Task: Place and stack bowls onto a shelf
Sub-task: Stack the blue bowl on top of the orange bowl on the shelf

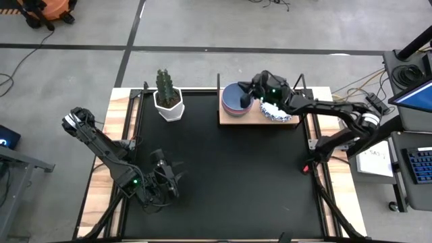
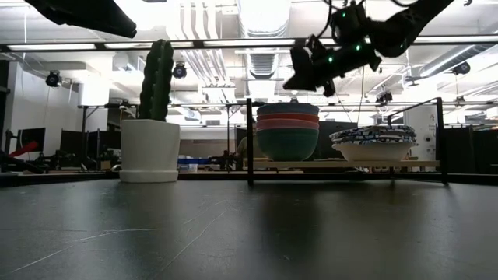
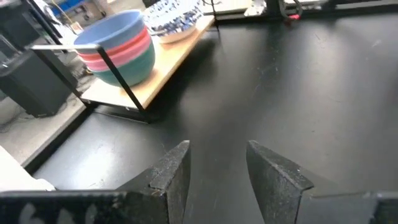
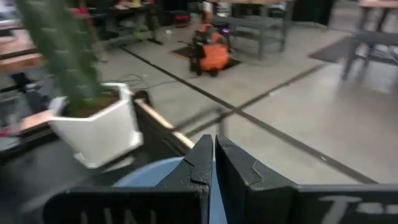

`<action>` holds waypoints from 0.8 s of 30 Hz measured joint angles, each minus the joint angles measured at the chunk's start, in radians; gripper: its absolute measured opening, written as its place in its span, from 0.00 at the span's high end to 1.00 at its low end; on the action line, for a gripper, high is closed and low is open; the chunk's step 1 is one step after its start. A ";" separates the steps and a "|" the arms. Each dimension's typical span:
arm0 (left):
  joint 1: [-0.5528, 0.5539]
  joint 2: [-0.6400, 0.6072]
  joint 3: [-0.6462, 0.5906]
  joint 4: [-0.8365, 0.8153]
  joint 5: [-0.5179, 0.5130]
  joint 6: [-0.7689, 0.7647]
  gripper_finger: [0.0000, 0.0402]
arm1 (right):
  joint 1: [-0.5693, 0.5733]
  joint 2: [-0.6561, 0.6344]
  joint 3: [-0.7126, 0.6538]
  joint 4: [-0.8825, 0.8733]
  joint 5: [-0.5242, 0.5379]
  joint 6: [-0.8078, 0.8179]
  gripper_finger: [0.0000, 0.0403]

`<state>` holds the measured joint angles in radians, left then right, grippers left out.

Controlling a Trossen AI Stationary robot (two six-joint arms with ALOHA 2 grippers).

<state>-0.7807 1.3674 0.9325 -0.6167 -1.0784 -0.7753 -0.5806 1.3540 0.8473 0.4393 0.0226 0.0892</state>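
Observation:
On the light-wood shelf (image 1: 260,120) at the table's far edge stand two stacks. The plain bowls (image 2: 288,132) are nested with green at the bottom, then pink and red, and blue on top. The blue-patterned white bowls (image 2: 373,144) are nested beside them, toward the right. My right gripper (image 2: 289,82) hangs shut just above the plain stack's blue bowl (image 4: 149,171), clear of it and holding nothing. Near the table's front left, my left gripper (image 3: 217,168) stands open over bare tabletop, with nothing between its fingers.
A white faceted pot with a tall cactus (image 1: 168,101) stands at the far edge, left of the shelf. Thin black posts (image 2: 249,140) rise at the shelf's corners. The black tabletop (image 1: 229,175) stretches between the shelf and my left gripper.

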 joint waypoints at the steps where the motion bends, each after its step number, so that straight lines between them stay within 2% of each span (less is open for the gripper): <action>1: 0.000 0.000 0.000 0.000 -0.010 0.000 0.65 | 0.019 -0.006 -0.002 0.000 -0.001 -0.004 0.98; 7: 0.000 0.000 0.000 0.000 -0.039 0.005 0.65 | 0.135 0.014 -0.016 0.008 0.011 -0.024 0.98; 12: 0.000 0.000 0.000 0.007 -0.039 0.002 0.65 | 0.193 0.055 -0.022 0.007 0.111 -0.049 0.98; 24: 0.000 0.000 0.000 0.018 -0.038 0.000 0.65 | 0.199 0.091 -0.025 0.008 0.136 -0.038 0.98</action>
<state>-0.7807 1.3674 0.9325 -0.5984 -1.1168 -0.7757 -0.3817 1.4448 0.8223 0.4473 0.1589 0.0513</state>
